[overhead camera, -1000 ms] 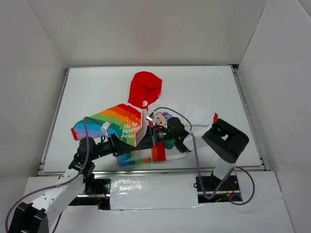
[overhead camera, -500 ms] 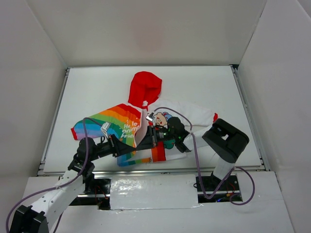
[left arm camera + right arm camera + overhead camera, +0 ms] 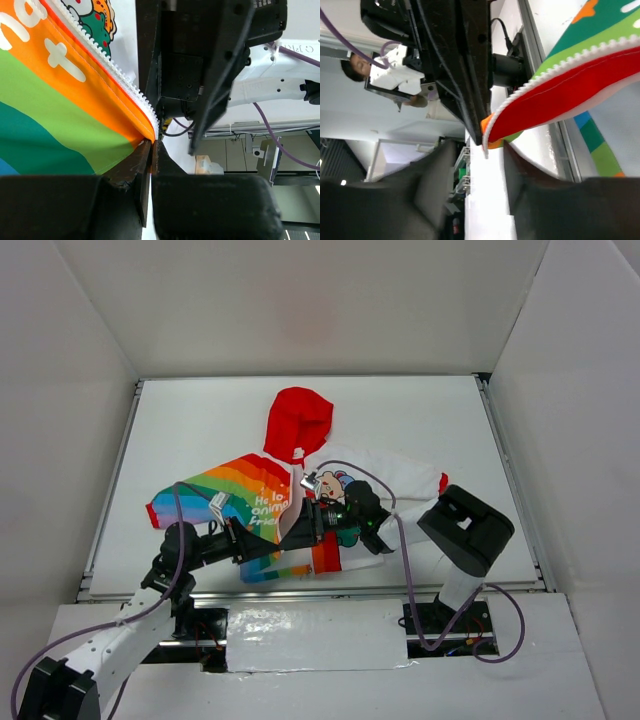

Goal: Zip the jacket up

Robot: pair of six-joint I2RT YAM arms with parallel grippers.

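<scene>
The jacket [image 3: 255, 495] lies on the white table, red hood [image 3: 298, 422] at the far end, rainbow half on the left, white half on the right. Both grippers meet at its lower front edge. My left gripper [image 3: 151, 145] is shut on the orange bottom corner of the rainbow half [image 3: 60, 115], right where the white zipper teeth [image 3: 107, 65] end. My right gripper [image 3: 480, 150] stands open. The red and orange hem corner [image 3: 560, 95] with its zipper teeth [image 3: 570, 57] hangs just above the gap between its fingers. Seen from above, the left gripper [image 3: 296, 528] and right gripper [image 3: 322, 522] almost touch.
The metal rail [image 3: 300, 585] of the table's near edge runs just in front of the grippers. A purple cable [image 3: 395, 530] loops over the jacket's white half. White walls enclose the table [image 3: 420, 420] on three sides.
My right gripper has gone from shut to open. The left jaws have closed further onto the hem corner. Neither the arms nor the jacket have visibly shifted.
</scene>
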